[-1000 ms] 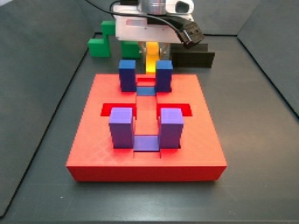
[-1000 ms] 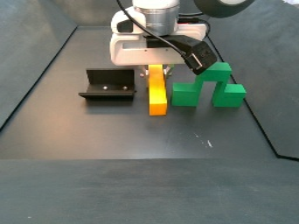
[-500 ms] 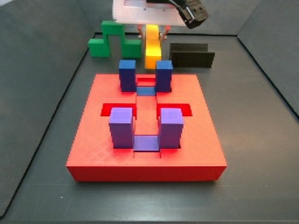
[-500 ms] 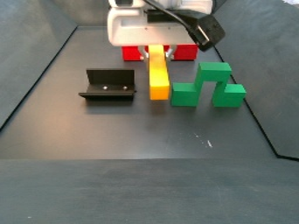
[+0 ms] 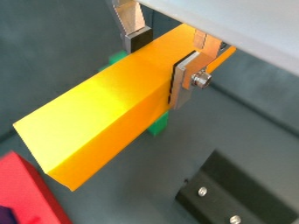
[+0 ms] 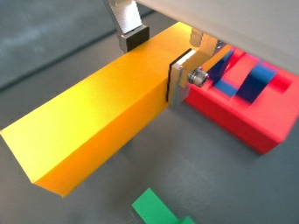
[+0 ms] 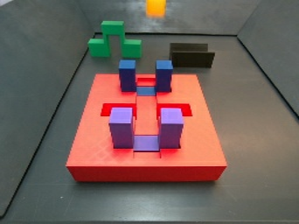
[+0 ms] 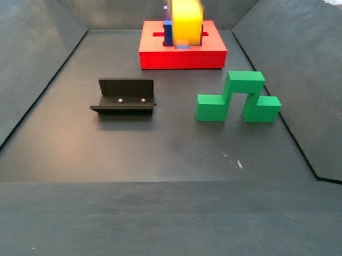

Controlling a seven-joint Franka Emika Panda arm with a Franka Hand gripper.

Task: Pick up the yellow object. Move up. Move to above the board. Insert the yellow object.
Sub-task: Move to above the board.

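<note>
The claw (image 5: 160,59) was pinching the yellow object (image 5: 111,116) across its narrow sides, one silver finger (image 5: 184,81) flat against each face, as both wrist views (image 6: 100,118) showed. The bar was clear of the floor, with only its lower end visible at the top edge of a side view (image 7: 156,7), and in a side view (image 8: 186,22) it hung in front of the board (image 8: 183,57). The board (image 7: 146,131) lay flat, with its two blue posts (image 7: 128,72) at the far end and two purple posts (image 7: 121,128) nearer. The green stepped block (image 8: 239,98) stood on the floor, and the fixture (image 8: 126,97) stood well to its left.
</note>
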